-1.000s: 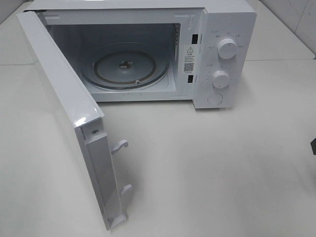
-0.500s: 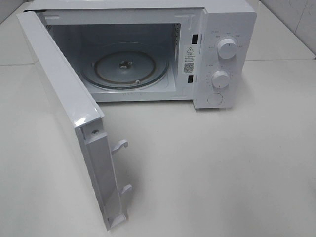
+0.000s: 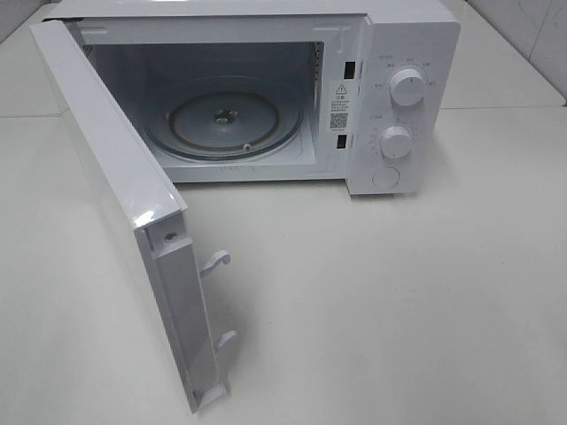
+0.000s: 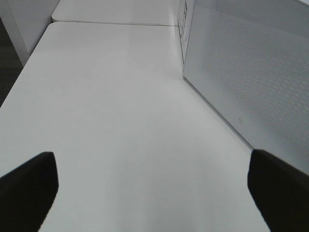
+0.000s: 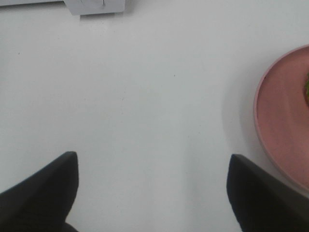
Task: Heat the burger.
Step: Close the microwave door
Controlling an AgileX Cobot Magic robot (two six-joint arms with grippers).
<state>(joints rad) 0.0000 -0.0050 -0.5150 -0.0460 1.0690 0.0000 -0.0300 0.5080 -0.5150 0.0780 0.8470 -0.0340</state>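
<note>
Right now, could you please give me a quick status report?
Both grippers open, empty: left, right. Burger barely in view at pink plate edge. Microwave door open, turntable bare.

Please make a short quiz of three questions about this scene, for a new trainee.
1. True or false: the microwave door stands open.
2. What lies on the turntable? A) a burger B) nothing C) a cup
3. In the right wrist view, which thing shows beside the right end effector?

Key
1. True.
2. B.
3. The pink plate; at the frame edge a bit of green shows on it.
</note>
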